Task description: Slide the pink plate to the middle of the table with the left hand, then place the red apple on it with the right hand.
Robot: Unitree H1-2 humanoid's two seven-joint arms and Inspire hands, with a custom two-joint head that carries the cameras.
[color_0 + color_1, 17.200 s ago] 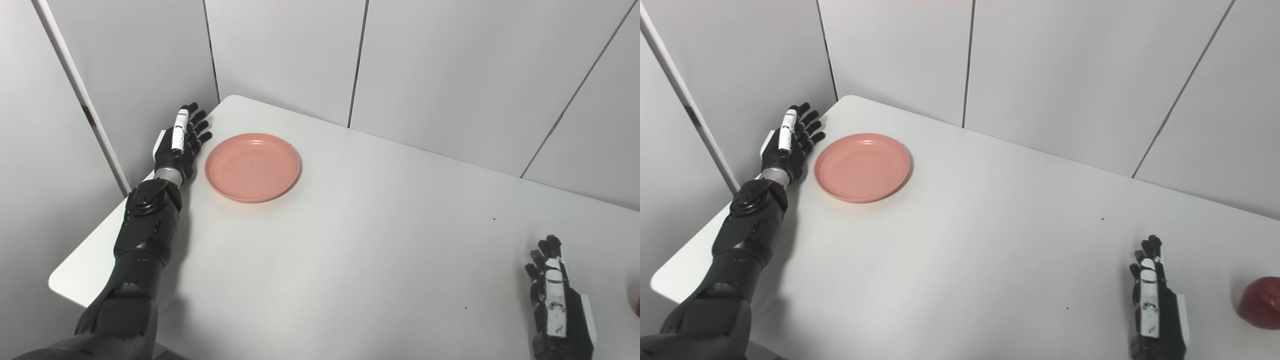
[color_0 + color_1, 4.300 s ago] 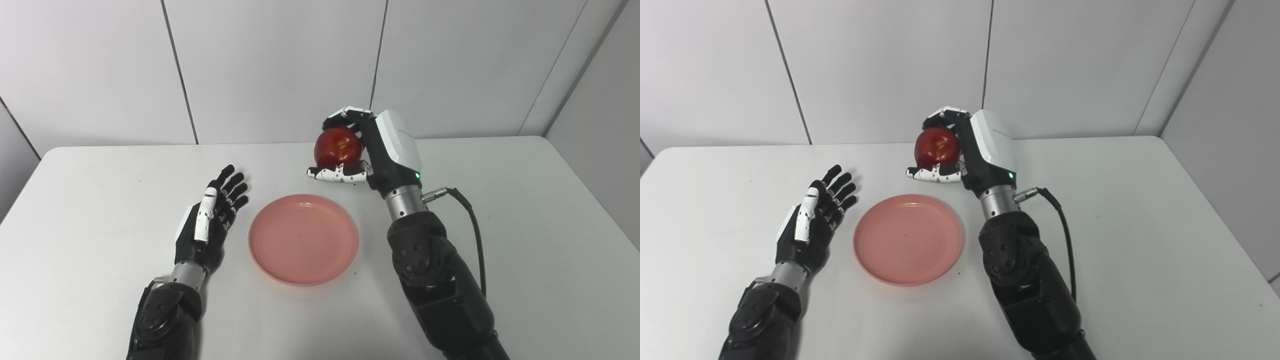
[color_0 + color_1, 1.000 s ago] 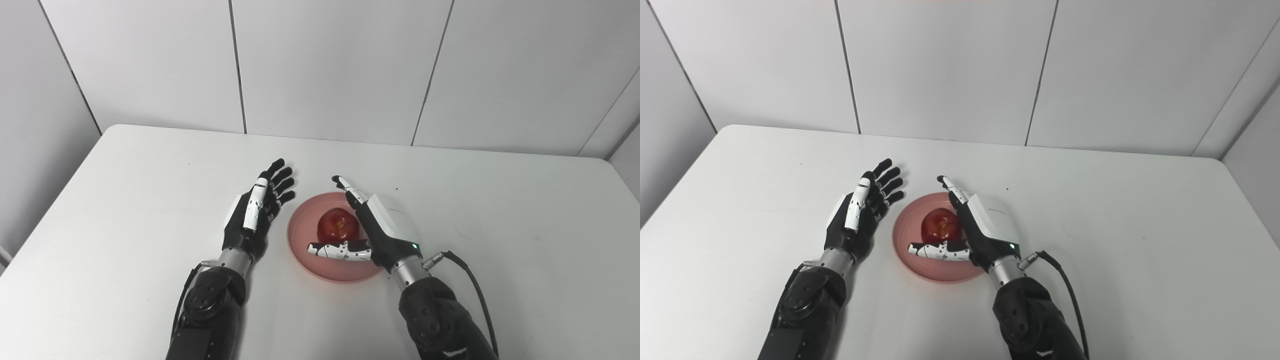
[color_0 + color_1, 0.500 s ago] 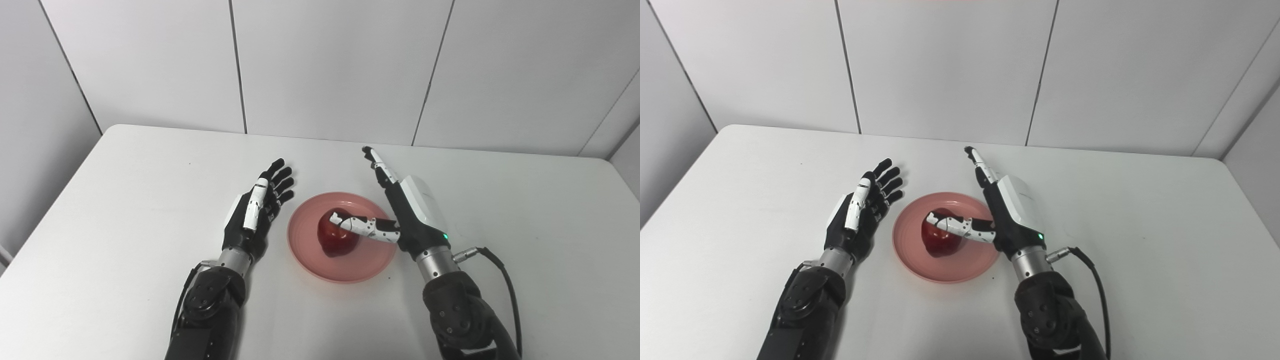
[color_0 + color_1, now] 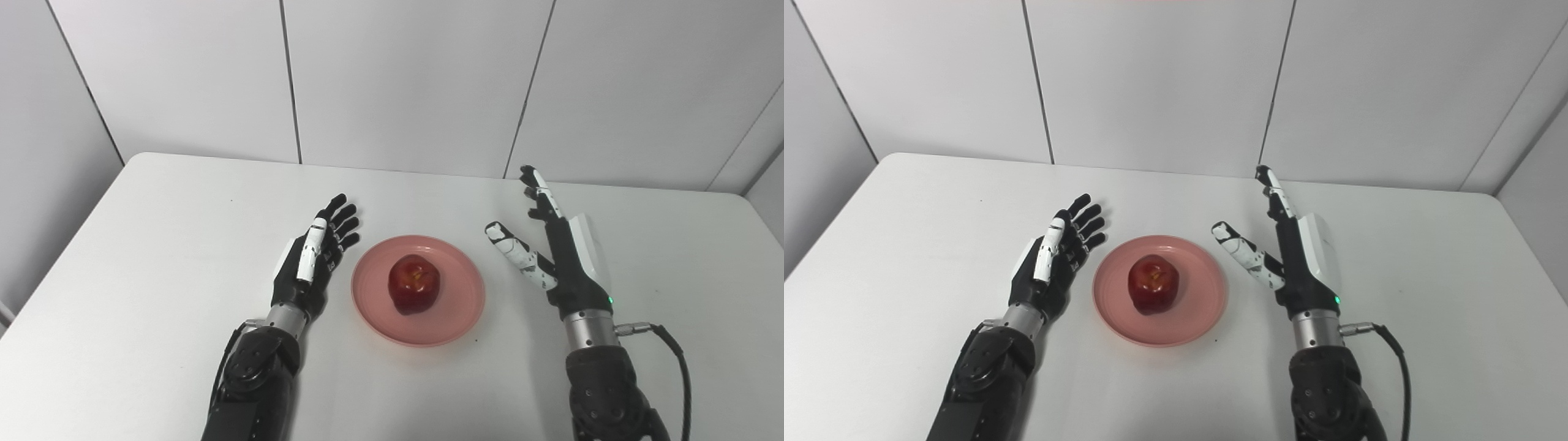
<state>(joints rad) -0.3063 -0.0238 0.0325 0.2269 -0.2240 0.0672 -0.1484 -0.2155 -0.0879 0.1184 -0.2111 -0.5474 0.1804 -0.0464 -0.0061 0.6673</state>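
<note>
The red apple (image 5: 414, 284) sits in the middle of the pink plate (image 5: 456, 318), which lies near the middle of the white table (image 5: 153, 233). My left hand (image 5: 312, 260) is open, palm toward the plate, just left of its rim and not touching it. My right hand (image 5: 554, 245) is open and empty, fingers spread and pointing up, to the right of the plate and clear of the apple. In the right eye view the apple (image 5: 1153, 283), the left hand (image 5: 1053, 257) and the right hand (image 5: 1289, 248) show the same way.
White wall panels (image 5: 404, 79) stand close behind the table's far edge. A black cable (image 5: 670, 349) runs from my right wrist toward the lower right. The table's right corner (image 5: 744, 202) lies near the side wall.
My right hand has let go of the apple and drawn back to the right, off the plate. The apple is now on the plate. My left hand has moved to the right.
</note>
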